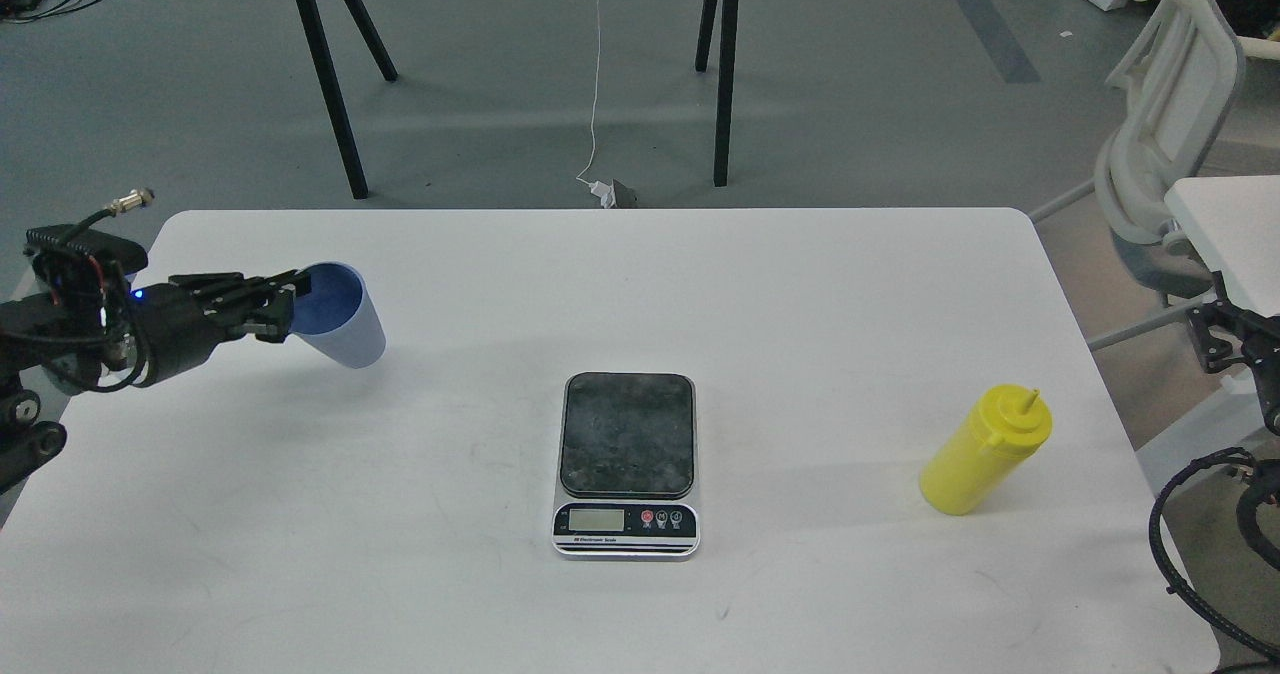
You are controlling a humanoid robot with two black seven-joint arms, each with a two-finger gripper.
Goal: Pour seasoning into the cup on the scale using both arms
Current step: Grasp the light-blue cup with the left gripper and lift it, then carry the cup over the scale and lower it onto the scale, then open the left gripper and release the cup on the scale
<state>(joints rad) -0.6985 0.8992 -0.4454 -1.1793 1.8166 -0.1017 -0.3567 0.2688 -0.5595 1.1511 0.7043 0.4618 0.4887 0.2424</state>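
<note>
The white worktop (800, 284) is carrying a flat dark-plated kitchen scale (627, 464) at centre. At ten o'clock, the left tool (285, 304) is pinching the light-blue ribbed plastic cup (345, 319) by its rim; light and flexible, it likely needs gentle pressure. The right tool is sitting partly in view at the right edge.

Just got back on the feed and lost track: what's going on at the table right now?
The left gripper is at the rim of the light-blue cup on the left of the white table; the cup looks tilted, and its grip looks closed on the rim. The scale sits mid-table with nothing on its plate. The yellow seasoning bottle stands untouched on the right. Only part of the right arm shows at the right edge, away from the bottle. Nothing has been poured yet.
</note>
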